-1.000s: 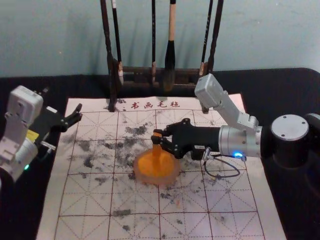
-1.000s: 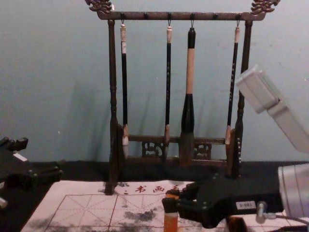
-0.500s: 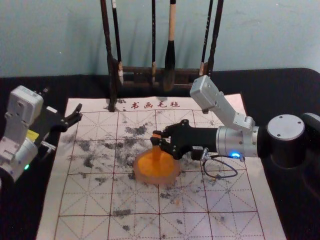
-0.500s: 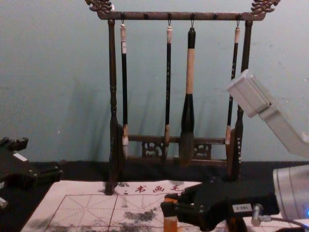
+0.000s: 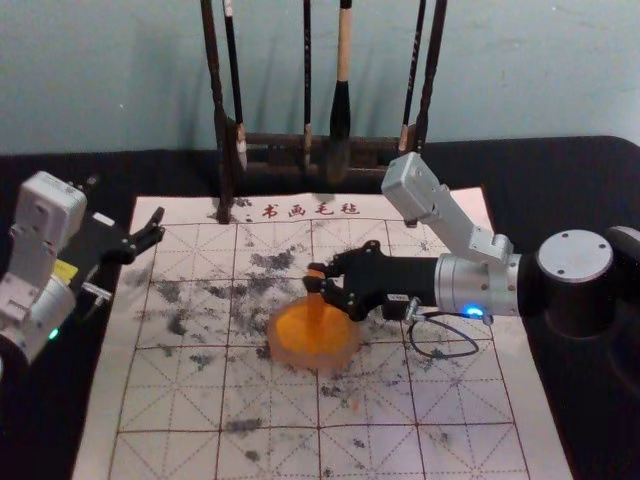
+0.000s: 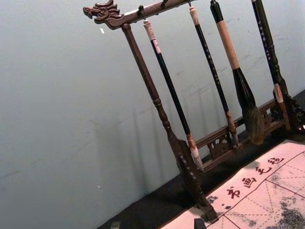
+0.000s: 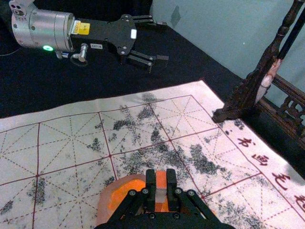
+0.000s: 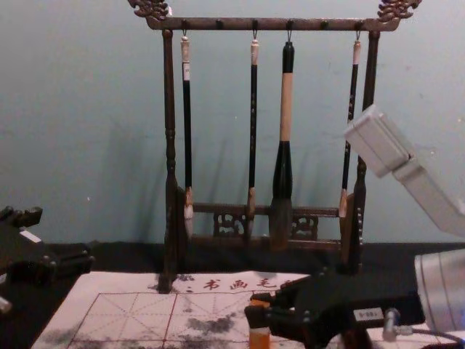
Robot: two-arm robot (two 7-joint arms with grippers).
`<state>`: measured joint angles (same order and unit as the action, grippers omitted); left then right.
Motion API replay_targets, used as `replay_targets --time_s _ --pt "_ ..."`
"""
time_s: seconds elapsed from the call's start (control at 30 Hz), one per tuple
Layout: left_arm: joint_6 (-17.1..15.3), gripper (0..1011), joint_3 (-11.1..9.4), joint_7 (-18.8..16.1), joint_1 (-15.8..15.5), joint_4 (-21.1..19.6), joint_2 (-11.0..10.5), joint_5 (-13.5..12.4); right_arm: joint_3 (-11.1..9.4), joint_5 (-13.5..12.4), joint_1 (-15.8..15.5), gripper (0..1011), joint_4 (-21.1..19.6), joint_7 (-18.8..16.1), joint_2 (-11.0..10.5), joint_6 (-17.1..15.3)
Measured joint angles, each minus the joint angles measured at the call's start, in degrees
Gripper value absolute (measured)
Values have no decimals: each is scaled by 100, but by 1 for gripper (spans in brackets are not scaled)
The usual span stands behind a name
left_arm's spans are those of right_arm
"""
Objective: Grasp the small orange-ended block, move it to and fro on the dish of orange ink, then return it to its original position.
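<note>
Block (image 5: 316, 308) edged downward, clamped between the jaws of the right gripper (image 5: 321, 276).

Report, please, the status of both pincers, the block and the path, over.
Right pincer closed on orange-ended block, upright over ink dish. Left pincer open, idle by the mat's left edge. Nothing seen in the way; brush stand behind dish.

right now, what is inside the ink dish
Orange ink, with the block held upright over it by the right hand; contact is unclear. The floor of the dish is hidden beneath the ink.
</note>
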<state>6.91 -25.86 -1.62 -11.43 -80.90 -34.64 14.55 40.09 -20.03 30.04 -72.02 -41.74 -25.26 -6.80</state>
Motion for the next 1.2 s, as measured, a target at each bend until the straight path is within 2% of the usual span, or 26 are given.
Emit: replay_targets --time_s 0.47,0.7,1.2 --pt "0 1001 0 0 0 0 0 0 -35 45 -68 130 -153 42 -129 -43" --pt "0 1001 0 0 0 0 0 0 -83 4 -174 131 -343 37 -261 -51" --pt "0 1001 0 0 0 0 0 0 -28 -1 -307 131 -598 -46 -417 -47"
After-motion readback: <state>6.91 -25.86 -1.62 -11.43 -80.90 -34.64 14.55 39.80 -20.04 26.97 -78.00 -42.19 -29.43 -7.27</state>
